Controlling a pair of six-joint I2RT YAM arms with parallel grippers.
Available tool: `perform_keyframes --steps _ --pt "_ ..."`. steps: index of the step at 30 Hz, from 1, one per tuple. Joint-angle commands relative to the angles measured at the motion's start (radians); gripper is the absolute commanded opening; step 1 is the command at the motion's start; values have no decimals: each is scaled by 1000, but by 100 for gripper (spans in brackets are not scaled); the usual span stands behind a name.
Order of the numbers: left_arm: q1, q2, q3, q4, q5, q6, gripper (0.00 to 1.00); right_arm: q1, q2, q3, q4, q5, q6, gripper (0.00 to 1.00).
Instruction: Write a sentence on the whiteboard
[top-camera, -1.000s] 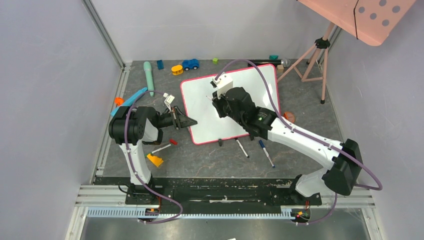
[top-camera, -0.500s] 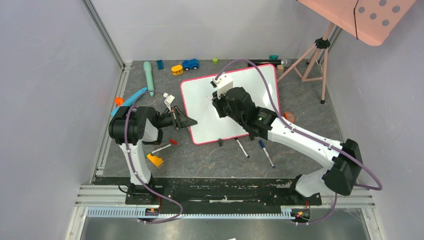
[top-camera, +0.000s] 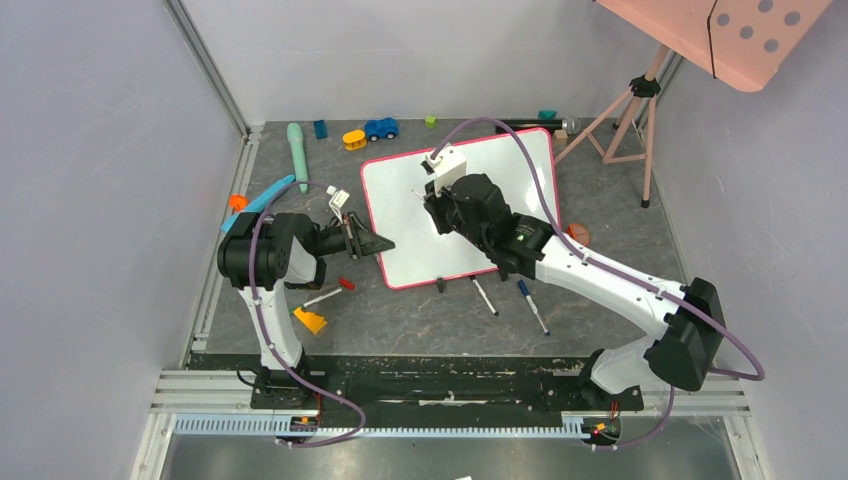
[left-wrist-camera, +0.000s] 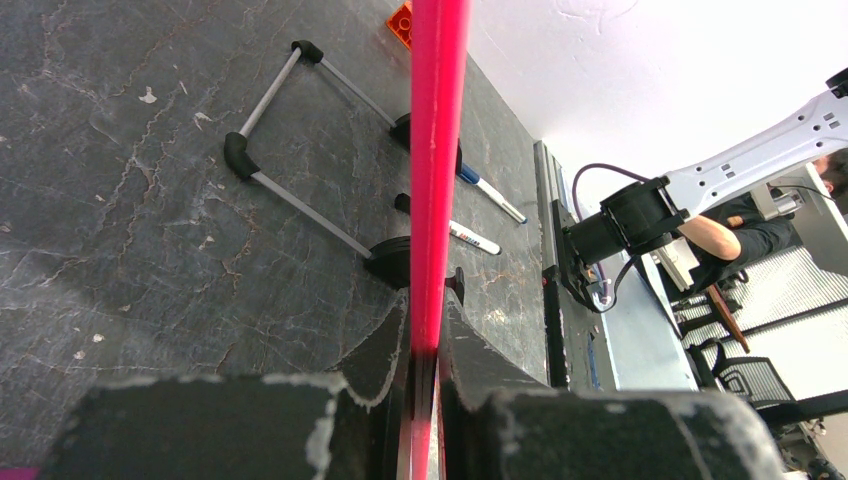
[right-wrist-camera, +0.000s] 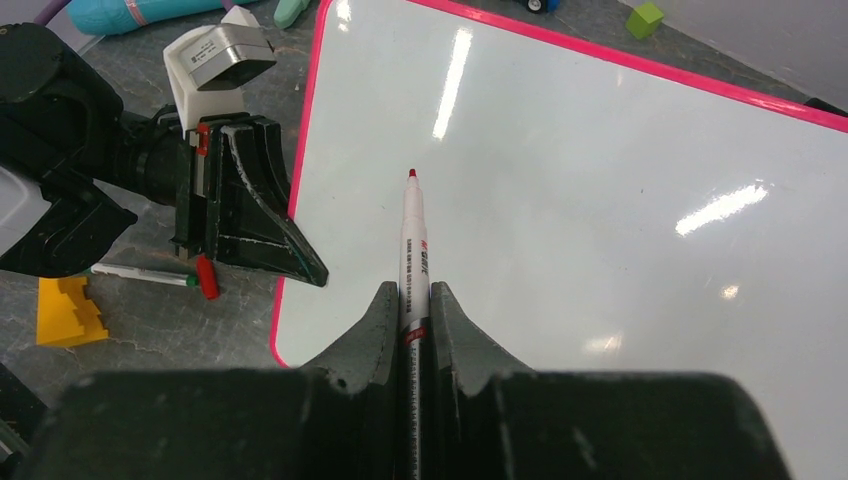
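Note:
The whiteboard (top-camera: 400, 200) is a glossy white board with a red-pink frame, tilted on the dark table; it also fills the right wrist view (right-wrist-camera: 600, 200). Its face is blank; no sentence shows. My left gripper (top-camera: 385, 243) is shut on the board's left frame edge (left-wrist-camera: 435, 150), seen edge-on in the left wrist view. My right gripper (right-wrist-camera: 413, 300) is shut on a white marker (right-wrist-camera: 413, 240) with a red tip, held over the board's left part, tip close to the surface. In the top view the right gripper (top-camera: 428, 192) is over the board.
Two loose markers (top-camera: 484, 296) (top-camera: 532, 306) lie in front of the board. A green-ended marker (top-camera: 330, 293), a loose red cap and a yellow block (top-camera: 311, 320) lie near the left arm. Toys (top-camera: 380, 128) and a teal cylinder (top-camera: 298, 155) sit at the back. A pink tripod (top-camera: 630, 115) stands back right.

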Motion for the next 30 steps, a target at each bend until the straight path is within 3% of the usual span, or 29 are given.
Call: perform_keyframes --steps 1,30 --pt "-29 38 -24 36 27 69 2 1 -5 45 62 18 -8 0" --pt "-28 36 -24 36 29 71 2 2 101 175 70 -11 -33 0"
